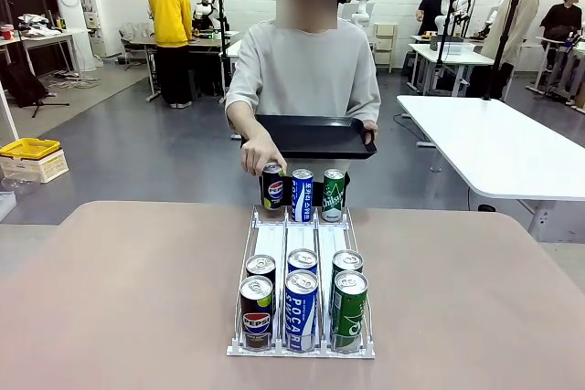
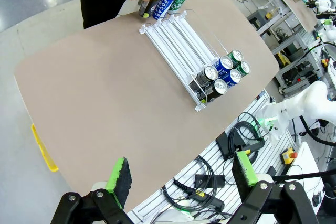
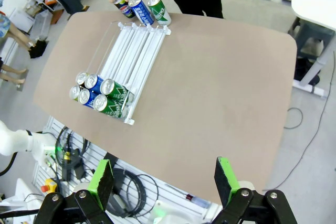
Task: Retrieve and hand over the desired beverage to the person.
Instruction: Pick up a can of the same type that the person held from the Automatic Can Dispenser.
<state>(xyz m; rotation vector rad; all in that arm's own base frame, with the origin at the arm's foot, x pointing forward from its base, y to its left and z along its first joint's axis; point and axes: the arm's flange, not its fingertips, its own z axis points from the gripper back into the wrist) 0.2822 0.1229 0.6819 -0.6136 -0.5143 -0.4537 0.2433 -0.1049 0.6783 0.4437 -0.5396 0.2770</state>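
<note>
Person (image 1: 302, 70) in lt grey sweatshirt stands at far side of table (image 1: 119, 299) holding black tray (image 1: 315, 134) at waist, one hand (image 1: 260, 157) down on top of upright dark Pepsi can (image 1: 272, 186), leftmost at far end of rack (image 1: 302, 239).

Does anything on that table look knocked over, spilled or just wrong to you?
Nothing stands out. All the cans stand upright: six in the rack's near end, three at its far end, where the person's hand rests on the Pepsi can. No spill shows.
</note>
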